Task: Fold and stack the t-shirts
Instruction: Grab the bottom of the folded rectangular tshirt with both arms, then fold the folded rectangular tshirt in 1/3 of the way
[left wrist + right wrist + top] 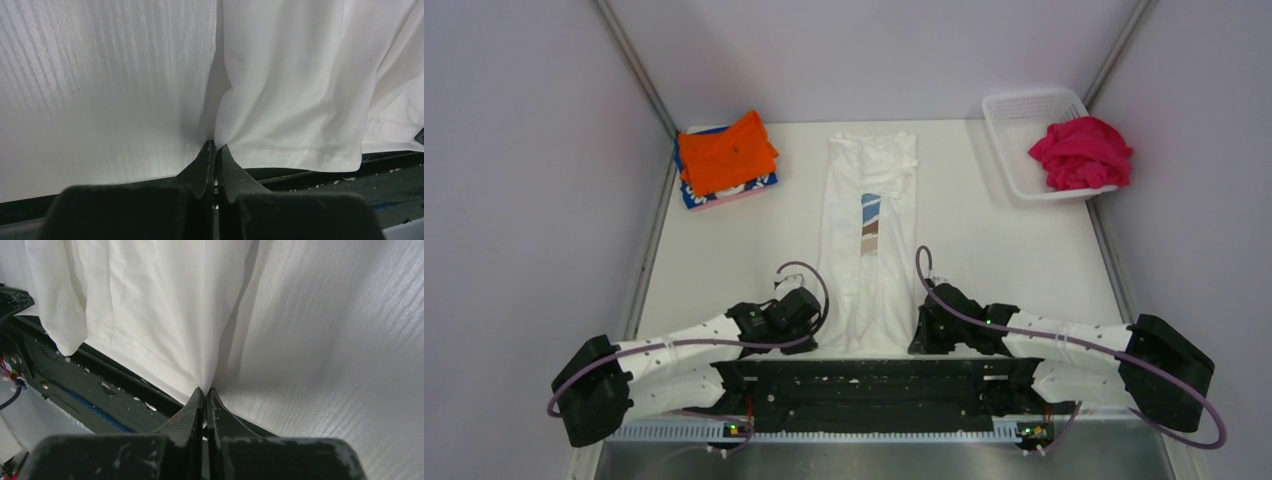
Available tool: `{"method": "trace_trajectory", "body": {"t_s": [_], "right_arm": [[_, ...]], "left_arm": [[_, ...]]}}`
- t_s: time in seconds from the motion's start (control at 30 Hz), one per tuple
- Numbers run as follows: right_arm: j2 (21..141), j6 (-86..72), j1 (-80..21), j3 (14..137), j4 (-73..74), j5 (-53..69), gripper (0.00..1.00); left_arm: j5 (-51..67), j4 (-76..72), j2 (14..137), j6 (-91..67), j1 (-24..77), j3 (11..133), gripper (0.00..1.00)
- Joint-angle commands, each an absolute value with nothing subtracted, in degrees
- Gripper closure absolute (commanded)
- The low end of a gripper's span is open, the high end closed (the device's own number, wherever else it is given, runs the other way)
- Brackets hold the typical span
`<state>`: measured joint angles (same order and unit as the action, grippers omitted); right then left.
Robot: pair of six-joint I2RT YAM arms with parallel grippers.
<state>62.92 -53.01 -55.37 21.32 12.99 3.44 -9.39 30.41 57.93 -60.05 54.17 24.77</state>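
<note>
Top external view shows the white tee [869, 240] laid as a narrow strip down the middle of the table [984, 250], its long axis running straight away from the arms: hem at the near edge between the two wrists, collar end at the far side. The left gripper [215, 146] sits at the hem's left corner and the right gripper [204, 390] at its right corner. In each wrist view the jaws are pressed together with the cloth's edge drawn into the tips, so each appears to have its corner pinched. Neither arm is nearer; they flank the hem evenly. Judging by this, the next fold would carry the hem away from the arms along the strip's length, both corners travelling together to keep the edge square. The orange tee [727, 152] tops a folded stack at far left; the pink tee [1081, 152] lies crumpled in the basket [1024, 105] at far right.
</note>
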Motion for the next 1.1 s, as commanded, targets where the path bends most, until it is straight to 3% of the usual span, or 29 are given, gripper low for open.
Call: {"method": "trace_trajectory", "body": {"t_s": [0.0, 0.23, 0.43, 0.57, 0.73, 1.07], "right_arm": [[61.43, -52.73, -56.74, 20.96, 12.62, 5.94, 1.0], [56.58, -52.57, -56.82, 23.7, 14.79, 3.52, 1.0], [54.64, -48.51, -55.1, 29.52, 16.75, -3.14, 1.0], [57.48, -44.32, -49.17, 33.76, 12.83, -3.53, 1.0], [64.68, -37.66, -39.68, 39.95, 8.93, -0.77, 1.0], [80.75, -32.08, -29.19, 52.58, 3.55, 2.13, 1.0]], "left_arm": [[-7.87, 34.96, 55.05, -59.41, 54.66, 24.74, 1.0], [-8.41, 35.58, 48.33, -58.13, 54.67, 28.65, 1.0], [-13.97, 27.05, 49.84, -54.66, 54.29, 32.62, 1.0], [-18.09, 23.36, 55.4, -50.29, 50.11, 38.81, 1.0], [-11.89, 14.43, 66.42, -43.81, 39.54, 44.83, 1.0], [-11.03, 13.61, 86.34, -35.27, 30.47, 62.88, 1.0]]}}
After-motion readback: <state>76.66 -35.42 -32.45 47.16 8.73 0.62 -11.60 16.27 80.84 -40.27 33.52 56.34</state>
